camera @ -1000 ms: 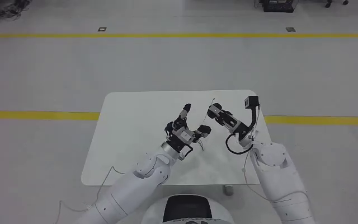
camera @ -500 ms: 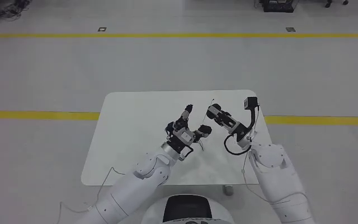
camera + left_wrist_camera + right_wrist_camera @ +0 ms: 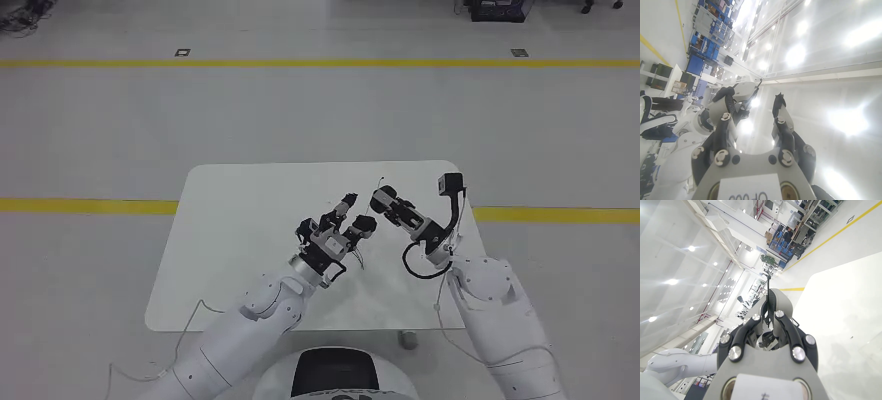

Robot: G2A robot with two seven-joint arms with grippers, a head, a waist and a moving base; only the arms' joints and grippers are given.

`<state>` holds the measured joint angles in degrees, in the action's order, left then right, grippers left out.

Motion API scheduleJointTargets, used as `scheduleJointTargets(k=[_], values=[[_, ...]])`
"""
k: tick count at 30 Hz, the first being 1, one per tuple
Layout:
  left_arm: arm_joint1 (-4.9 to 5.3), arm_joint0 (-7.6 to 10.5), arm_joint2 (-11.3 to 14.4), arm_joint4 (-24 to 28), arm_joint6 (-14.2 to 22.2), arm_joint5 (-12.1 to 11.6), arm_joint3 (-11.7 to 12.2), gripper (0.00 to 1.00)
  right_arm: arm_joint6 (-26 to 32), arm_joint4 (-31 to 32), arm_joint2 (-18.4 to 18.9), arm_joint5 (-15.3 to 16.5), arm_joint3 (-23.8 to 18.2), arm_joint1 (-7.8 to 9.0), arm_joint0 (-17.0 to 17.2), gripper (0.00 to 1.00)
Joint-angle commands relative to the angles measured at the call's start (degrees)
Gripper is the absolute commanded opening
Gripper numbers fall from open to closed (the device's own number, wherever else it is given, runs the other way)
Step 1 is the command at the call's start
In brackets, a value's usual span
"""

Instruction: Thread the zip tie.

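My right jaws are pressed together on the zip tie [image 3: 768,289]. They pinch its middle, so the thin strip sticks out on both sides of them, above the bench [image 3: 230,260]. My left jaws are spread and hold nothing, just beside the right ones. I judge the threading is not yet begun. Next, the left jaws must close exactly on the free end nearer to them, so both ends can meet.

White rounded arms [image 3: 250,310] carry grey wrist plates [image 3: 768,364], black linkages [image 3: 786,324] (silver round screws [image 3: 798,352]) and dark-padded fingers [image 3: 779,103].
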<state>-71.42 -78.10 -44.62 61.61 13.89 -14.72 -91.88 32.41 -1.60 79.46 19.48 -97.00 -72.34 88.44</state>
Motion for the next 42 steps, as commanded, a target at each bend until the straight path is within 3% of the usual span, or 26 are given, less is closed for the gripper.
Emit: scheduleJointTargets(k=[1,7,16,27,33,37,42], values=[[-0.12,0.00,-0.1,-0.4,-0.1,0.1,0.1,0.39,0.1,0.0,0.0,0.0,0.0,0.07,0.0,0.00],[-0.43,-0.23,-0.5,-1.5,-0.7,-0.2,0.1,0.27,0.3,0.0,-0.2,0.0,0.5,0.28,-0.1,0.00],[-0.89,-0.42,-0.8,-1.8,-0.2,0.6,0.4,0.29,0.3,0.0,-0.6,0.0,0.9,0.53,-0.3,0.00],[-1.36,-0.73,-1.5,-2.3,0.3,1.1,0.7,0.16,-0.2,0.5,-1.0,0.0,1.1,0.83,-0.6,0.00],[-1.63,-0.86,-1.7,-2.7,0.4,1.3,0.9,0.16,-0.4,0.6,-1.2,0.0,1.1,1.00,-0.6,0.00],[-1.80,-0.92,-1.8,-3.0,0.6,1.6,1.0,0.22,-0.3,0.1,-1.2,0.0,0.9,1.11,-0.6,0.00],[-2.00,-0.99,-2.0,-3.3,0.8,1.9,1.1,0.17,-0.1,-0.5,-1.3,0.0,0.9,1.25,-0.5,0.00]])
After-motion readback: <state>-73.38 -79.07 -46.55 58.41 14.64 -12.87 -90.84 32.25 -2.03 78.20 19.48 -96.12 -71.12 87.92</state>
